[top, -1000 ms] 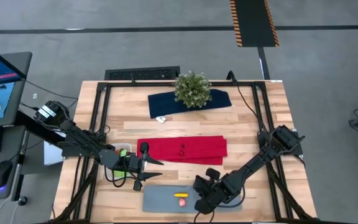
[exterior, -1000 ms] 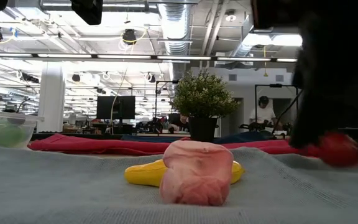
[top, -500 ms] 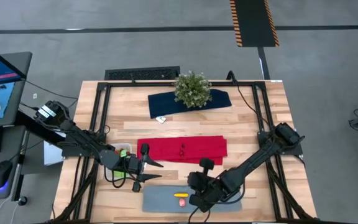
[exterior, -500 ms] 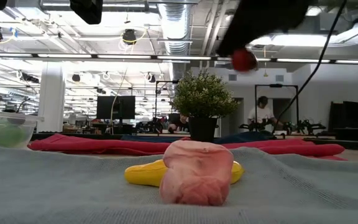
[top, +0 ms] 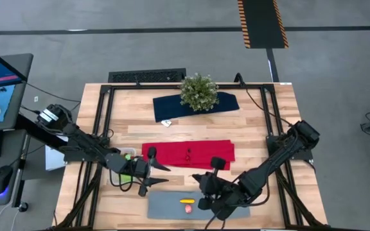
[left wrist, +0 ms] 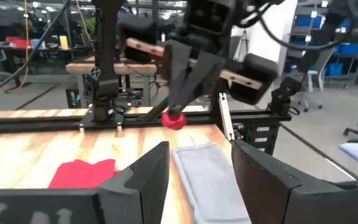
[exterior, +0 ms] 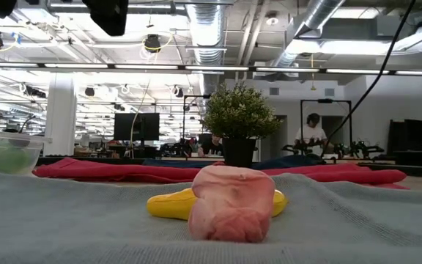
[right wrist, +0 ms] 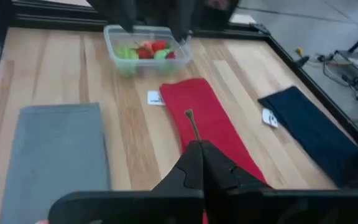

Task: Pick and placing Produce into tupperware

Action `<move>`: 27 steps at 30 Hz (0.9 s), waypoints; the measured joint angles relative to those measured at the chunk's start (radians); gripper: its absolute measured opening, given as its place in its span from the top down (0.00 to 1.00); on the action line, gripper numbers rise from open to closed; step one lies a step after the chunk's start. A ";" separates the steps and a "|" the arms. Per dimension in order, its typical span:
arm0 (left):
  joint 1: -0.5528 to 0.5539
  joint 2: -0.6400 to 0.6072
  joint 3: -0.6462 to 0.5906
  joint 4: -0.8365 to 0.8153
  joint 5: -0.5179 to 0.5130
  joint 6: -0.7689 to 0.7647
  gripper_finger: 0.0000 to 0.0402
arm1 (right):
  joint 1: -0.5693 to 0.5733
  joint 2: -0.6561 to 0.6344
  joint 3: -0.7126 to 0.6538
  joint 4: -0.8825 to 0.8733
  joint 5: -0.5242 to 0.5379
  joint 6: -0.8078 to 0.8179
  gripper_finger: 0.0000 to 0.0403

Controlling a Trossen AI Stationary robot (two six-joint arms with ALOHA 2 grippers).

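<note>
High view: right gripper (top: 203, 190) hangs over the near table between the red cloth (top: 188, 154) and the grey mat (top: 180, 204); what it carries isn't visible from here. Left gripper (top: 154, 174) sits at the red cloth's left end by the tupperware (top: 126, 157), which its arm mostly covers. Step in hand looks like a handover to the left gripper. To do it well: keep the piece high enough to clear the cloth, come in between the left fingers, not against them, and release only once they grip the piece. The left arm is right there, so watch for a clash.

Low view: part of the left gripper shows at the top left. A pink toy piece (exterior: 229, 203) and a yellow one (exterior: 169, 204) lie close together on the grey mat, both w/o a home yet. Potted plant (exterior: 239, 123) behind.

Left wrist view: left fingers (left wrist: 146, 169) stand partly apart, nothing between them. Beyond, the right arm's fingers pinch a red round toy (left wrist: 173, 119) in the air above the mat.

Right wrist view: right fingers pressed together on the piece, stem poking up. Tupperware (right wrist: 148, 46) is ahead across the wood, w/ green and red pieces inside; the left arm's dark fingers are over its far rim.
</note>
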 joint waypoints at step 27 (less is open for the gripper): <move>0.121 0.207 0.069 0.170 0.129 -0.102 0.35 | -0.096 0.002 -0.011 0.337 -0.058 -0.336 0.98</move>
